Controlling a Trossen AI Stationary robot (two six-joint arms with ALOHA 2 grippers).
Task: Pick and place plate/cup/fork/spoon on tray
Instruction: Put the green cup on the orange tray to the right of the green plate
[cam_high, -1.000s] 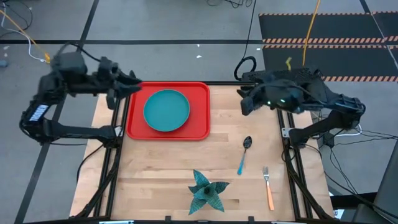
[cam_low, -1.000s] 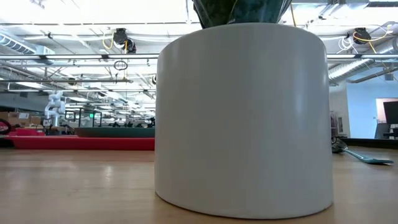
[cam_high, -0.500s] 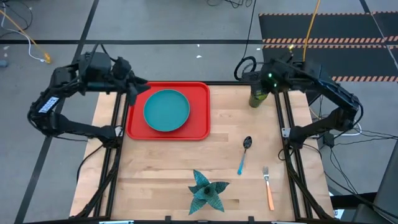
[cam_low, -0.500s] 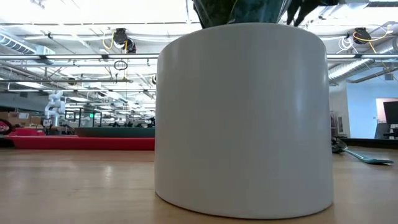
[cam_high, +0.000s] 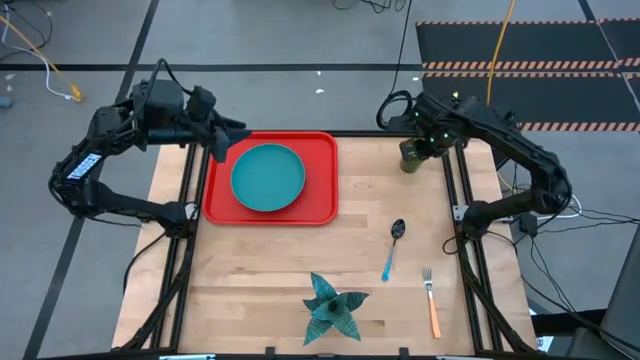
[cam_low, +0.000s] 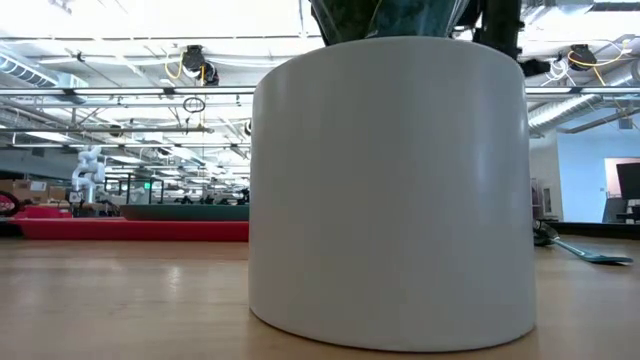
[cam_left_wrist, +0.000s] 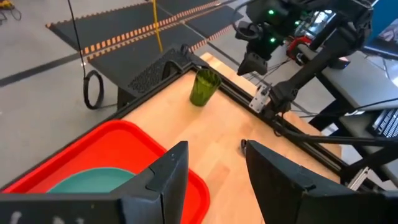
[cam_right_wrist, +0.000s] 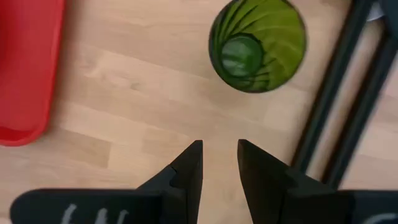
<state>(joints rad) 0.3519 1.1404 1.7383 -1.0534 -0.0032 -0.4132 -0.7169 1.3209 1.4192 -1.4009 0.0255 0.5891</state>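
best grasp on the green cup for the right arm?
Grip the translucent green tumbler at its rim, one finger inside and one outside, coming straight down. It stands upright with its mouth open, and the right hand is above it, looking into it.

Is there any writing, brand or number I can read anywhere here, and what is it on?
None can be read.
Left arm: a white label on it, too small to read.
Plate, tray, cup, spoon, fork: no markings show.
White cylinder in the low view: plain.
Floor stripes by the table: orange and dark bars, no words.
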